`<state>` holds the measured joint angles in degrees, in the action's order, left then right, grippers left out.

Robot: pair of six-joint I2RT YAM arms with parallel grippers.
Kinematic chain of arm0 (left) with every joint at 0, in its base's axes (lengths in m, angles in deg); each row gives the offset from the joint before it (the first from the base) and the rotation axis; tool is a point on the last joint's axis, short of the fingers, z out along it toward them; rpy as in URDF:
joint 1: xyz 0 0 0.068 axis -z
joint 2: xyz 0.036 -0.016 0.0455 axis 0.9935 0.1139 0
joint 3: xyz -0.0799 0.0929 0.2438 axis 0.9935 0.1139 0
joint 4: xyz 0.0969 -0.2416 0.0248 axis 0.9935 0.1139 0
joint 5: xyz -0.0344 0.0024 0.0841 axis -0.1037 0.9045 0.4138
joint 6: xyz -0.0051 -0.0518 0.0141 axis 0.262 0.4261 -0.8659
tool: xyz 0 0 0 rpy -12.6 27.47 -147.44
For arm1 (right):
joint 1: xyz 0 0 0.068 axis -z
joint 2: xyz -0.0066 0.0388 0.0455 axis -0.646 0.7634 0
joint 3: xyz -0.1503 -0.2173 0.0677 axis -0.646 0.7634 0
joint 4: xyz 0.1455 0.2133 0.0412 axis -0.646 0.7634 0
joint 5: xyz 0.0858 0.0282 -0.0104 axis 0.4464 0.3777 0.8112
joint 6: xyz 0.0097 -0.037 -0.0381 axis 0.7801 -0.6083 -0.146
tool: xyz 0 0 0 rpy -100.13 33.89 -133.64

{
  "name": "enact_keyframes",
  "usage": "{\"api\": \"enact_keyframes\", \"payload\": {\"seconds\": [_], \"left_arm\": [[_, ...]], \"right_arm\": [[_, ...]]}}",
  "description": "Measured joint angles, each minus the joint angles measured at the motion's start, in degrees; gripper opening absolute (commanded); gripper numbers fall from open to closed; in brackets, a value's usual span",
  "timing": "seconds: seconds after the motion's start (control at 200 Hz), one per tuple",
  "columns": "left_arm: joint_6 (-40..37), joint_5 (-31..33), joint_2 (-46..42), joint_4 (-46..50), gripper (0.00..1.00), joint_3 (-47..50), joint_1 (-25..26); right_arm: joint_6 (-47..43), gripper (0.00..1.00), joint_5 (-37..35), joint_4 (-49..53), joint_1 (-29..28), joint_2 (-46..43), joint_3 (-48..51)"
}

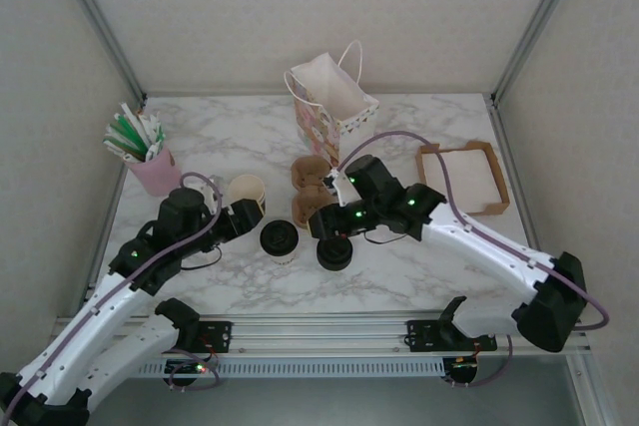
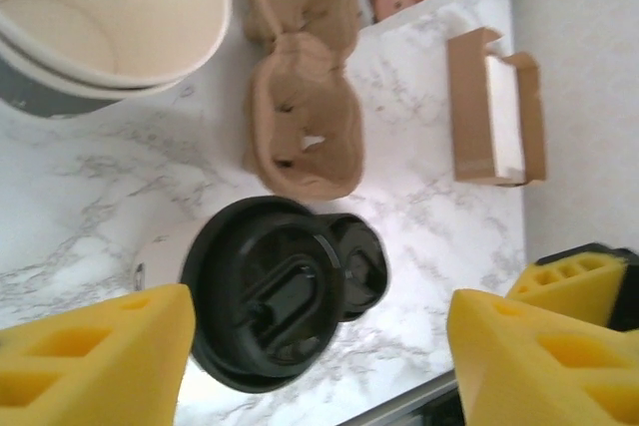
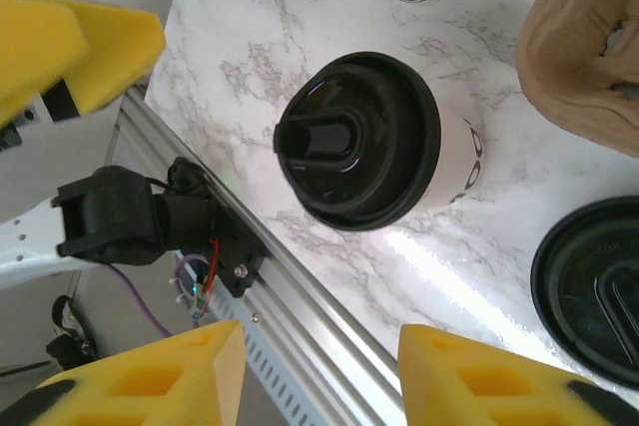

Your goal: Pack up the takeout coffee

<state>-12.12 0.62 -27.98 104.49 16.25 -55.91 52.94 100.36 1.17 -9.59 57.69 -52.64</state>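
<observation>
The left end effector (image 1: 249, 217) stood with its yellow fingers (image 2: 90, 356) spread wide and nothing gripped; in the left wrist view the takeout coffee (image 2: 265, 291) appeared in the gap between them, and whether a finger touched it could not be told; from above, the cup stood upright on the table (image 1: 399, 271) just beside this end effector, at about 4 o'clock from it. The right end effector (image 1: 324, 223) was partly open, its two fingers (image 3: 150, 381) apart with only bare marble and the table's front rail between them; the takeout coffee lay at about 8 o'clock from it in the top view, and a loose lid (image 1: 334, 251) lay close at 6 o'clock. A lidless cup (image 1: 247, 192) stood at 12 o'clock from the left end effector; a brown cup carrier (image 1: 311, 192) sat at 1 o'clock from the coffee; a paper bag (image 1: 331, 97) stood open farther out at 12 o'clock from the carrier; a tray (image 1: 464, 179) lay toward the table's 3 o'clock side, and a pink cup (image 1: 152, 169) of packets stood toward 9 o'clock.
</observation>
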Motion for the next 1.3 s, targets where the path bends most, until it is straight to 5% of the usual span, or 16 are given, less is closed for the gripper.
{"api": "enact_keyframes", "payload": {"seconds": [0.255, 0.456, 0.886, 1.297], "left_arm": [[-0.9, 0.0, 4.2, 3.5, 0.9, -12.0, 0.0], [-1.6, 0.3, 8.5, 5.4, 1.0, -19.3, 0.0], [-2.6, 0.5, 21.1, 2.8, 1.0, -26.7, 0.0], [-7.3, 5.8, 32.4, -4.3, 1.0, -31.9, -0.2]], "right_arm": [[-0.2, 0.68, -4.0, 8.7, 0.0, -10.0, -1.9], [-0.8, 0.99, -8.2, 16.6, 0.1, -16.3, -4.6], [-3.9, 0.99, -21.4, 32.0, 2.0, -9.8, -22.4], [-9.2, 0.99, -27.9, 33.6, 6.5, 3.1, -36.2]]}}
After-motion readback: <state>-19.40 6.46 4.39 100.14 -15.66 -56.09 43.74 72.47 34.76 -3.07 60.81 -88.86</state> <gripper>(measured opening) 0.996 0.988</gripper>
